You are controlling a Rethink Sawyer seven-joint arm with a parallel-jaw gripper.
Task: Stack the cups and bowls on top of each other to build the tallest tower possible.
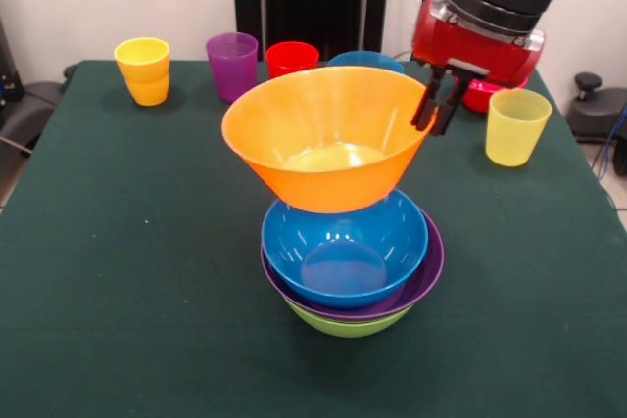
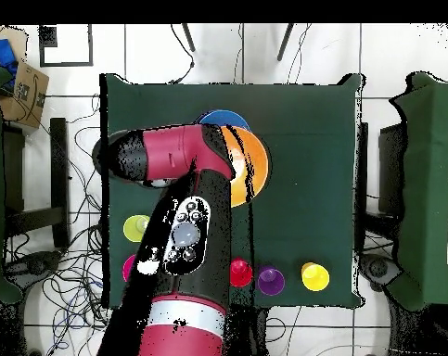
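3 large bowls form a tower (image 1: 350,242) near the middle of a green table (image 1: 118,271) in the front view. A green bowl (image 1: 345,325) sits at the bottom, with a purple bowl (image 1: 428,266) nested in it and a blue bowl (image 1: 345,247) nested in that. A wide orange bowl (image 1: 323,139) is held in the air, tilted, above and behind the blue bowl. The red and black arm (image 1: 490,17) comes down at the upper right. Its gripper (image 1: 438,110) has 2 dark fingers (image 1: 427,105) closed over the orange bowl's right rim, 1 on each side of the wall.

Along the far edge stand an orange-yellow cup (image 1: 144,69), a purple cup (image 1: 232,65) and a red cup (image 1: 292,58), well apart from the tower. A small blue bowl (image 1: 364,60) peeks out behind the orange rim. A pale yellow cup (image 1: 516,125) stands just right of the gripper, with a small red-pink bowl (image 1: 480,95) mostly hidden behind the arm.

From overhead, the arm (image 2: 185,232) covers much of the table (image 2: 311,139). Only the right part of the orange bowl (image 2: 250,167) and a sliver of the blue bowl (image 2: 223,118) show past it. The gripper itself is hidden. The orange-yellow cup (image 2: 314,275), purple cup (image 2: 270,280) and red cup (image 2: 240,273) line the bottom edge, and the pale yellow cup (image 2: 136,228) sits at the left.
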